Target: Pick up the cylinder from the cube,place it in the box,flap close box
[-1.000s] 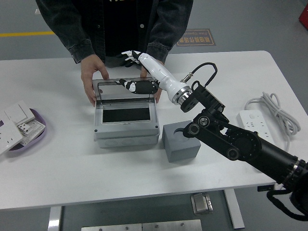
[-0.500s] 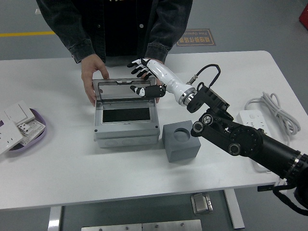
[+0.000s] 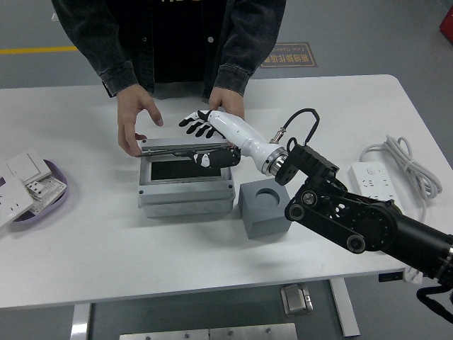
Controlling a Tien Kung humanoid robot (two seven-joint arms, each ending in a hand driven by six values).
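At frame centre, the robot's right hand (image 3: 205, 138), fingers spread and holding nothing, presses the box (image 3: 185, 178) flap (image 3: 180, 149) nearly shut, the cylinder hidden, presumably inside, while a person's hands (image 3: 134, 122) risk being pinched at the rear edge.

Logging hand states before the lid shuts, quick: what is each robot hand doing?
Left hand: not in view.
Right hand: open, fingers spread, pressing the clear hinged lid of the grey box, gripping nothing.
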